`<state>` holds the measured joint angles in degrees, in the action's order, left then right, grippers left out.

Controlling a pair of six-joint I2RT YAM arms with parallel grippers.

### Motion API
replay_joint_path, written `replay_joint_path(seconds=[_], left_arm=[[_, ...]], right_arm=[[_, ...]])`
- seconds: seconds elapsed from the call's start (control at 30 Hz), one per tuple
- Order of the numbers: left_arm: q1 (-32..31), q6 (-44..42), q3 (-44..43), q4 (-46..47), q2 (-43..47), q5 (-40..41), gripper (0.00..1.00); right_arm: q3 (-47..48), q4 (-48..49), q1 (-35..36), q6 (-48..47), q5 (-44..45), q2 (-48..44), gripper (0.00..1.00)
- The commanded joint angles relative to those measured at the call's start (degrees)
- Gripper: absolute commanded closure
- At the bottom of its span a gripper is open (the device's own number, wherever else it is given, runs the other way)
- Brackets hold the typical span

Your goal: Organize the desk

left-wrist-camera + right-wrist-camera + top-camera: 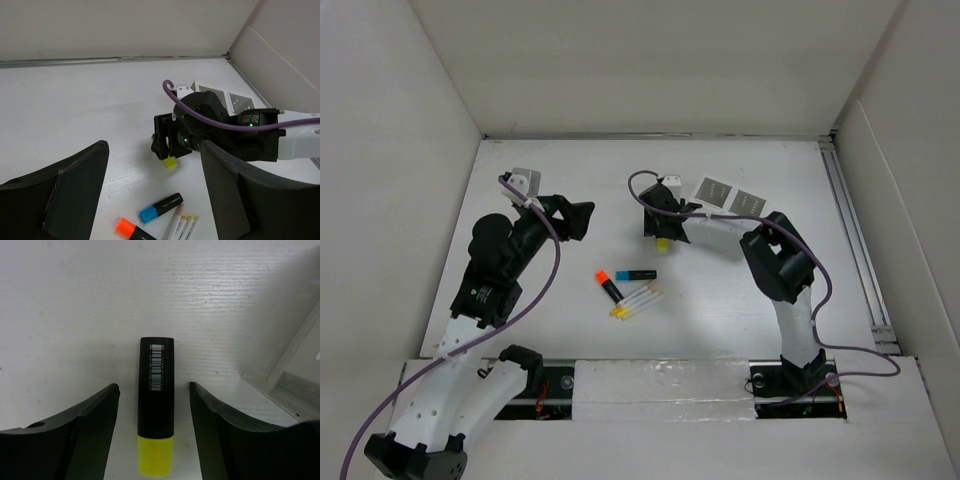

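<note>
**Right tool set over yellow-capped highlighter, grip not yet made**

White wall panels [410, 120] enclose the white surface [570, 170] on three sides. It fills the floor of the enclosure and lies bare from centre out to 12 o'clock.

The right tool [658, 232] hangs over the middle of the surface with its jaws apart. They straddle a black highlighter with a yellow cap [156, 385]. In the right wrist view a strip of surface shows on each side of the barrel, so the highlighter is released, not gripped. Its long axis runs 12 to 6 o'clock in that view, parallel to the fingers, with the cap at 6 o'clock. Judged from this, closing should meet the barrel squarely across its short axis.

The left tool [578, 220] hangs at 9 o'clock of the highlighter, well apart, spread wide and empty. The right arm is plainly the nearer.

A blue-capped highlighter [635, 274], an orange-capped one [608, 285] and some white pens [638, 299] lie near, at 7 o'clock of the right tool. Two mesh trays [732, 195] sit at 2 o'clock. Neither group crowds the jaws
</note>
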<state>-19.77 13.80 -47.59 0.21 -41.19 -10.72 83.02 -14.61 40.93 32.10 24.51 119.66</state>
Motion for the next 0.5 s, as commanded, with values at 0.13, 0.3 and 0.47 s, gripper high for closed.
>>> replay_joint_path(seconds=[0.13,0.3,0.47], left_arm=[[-0.09,0.08,0.13,3.04,1.37,-1.67,0.3],[-0.09,0.0,-0.04,2.6,1.11,-1.67,0.3],[-0.09,0.08,0.04,2.78,0.85,-1.32,0.31]], right_arm=[[6.8,-3.4,-0.76,-2.83,-0.69,4.09,0.43],[5.4,-1.91,-1.29,-3.01,-2.27,3.22,0.79],[1.72,3.33,-1.29,-3.18,-6.92,-1.95,0.93]])
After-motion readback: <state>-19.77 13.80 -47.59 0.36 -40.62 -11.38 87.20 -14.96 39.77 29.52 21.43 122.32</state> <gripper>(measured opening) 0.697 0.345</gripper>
